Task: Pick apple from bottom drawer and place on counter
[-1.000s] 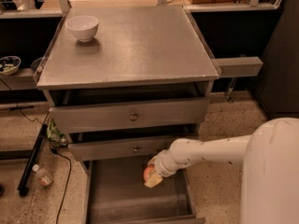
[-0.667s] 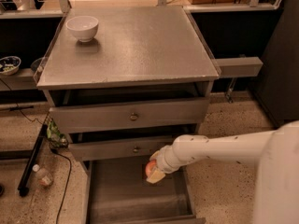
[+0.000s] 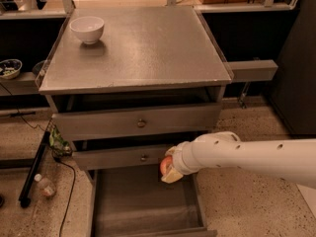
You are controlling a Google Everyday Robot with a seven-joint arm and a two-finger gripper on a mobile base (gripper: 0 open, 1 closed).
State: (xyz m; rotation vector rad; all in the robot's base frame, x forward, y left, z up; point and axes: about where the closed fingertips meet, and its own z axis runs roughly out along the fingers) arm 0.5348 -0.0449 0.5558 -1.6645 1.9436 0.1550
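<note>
Up it goes: compared with a second ago the arm (image 3: 247,157) has lifted a bit, and the apple (image 3: 164,166) has come up with it. It was hanging lower over the bottom drawer (image 3: 133,201); now it's level with the front of the middle drawer (image 3: 113,158), clear of the drawer floor. The gripper (image 3: 169,167) is at the back right of the open drawer, its yellowish fingers (image 3: 173,177) closed around the apple, one above and one below as far as I can tell.

So I'd say the grab worked and we're into the lift. What's left is getting it out past the drawer fronts and up onto the counter (image 3: 148,48). There's plenty of bare space there, and the white bowl (image 3: 87,28) is way off in the far left corner.
</note>
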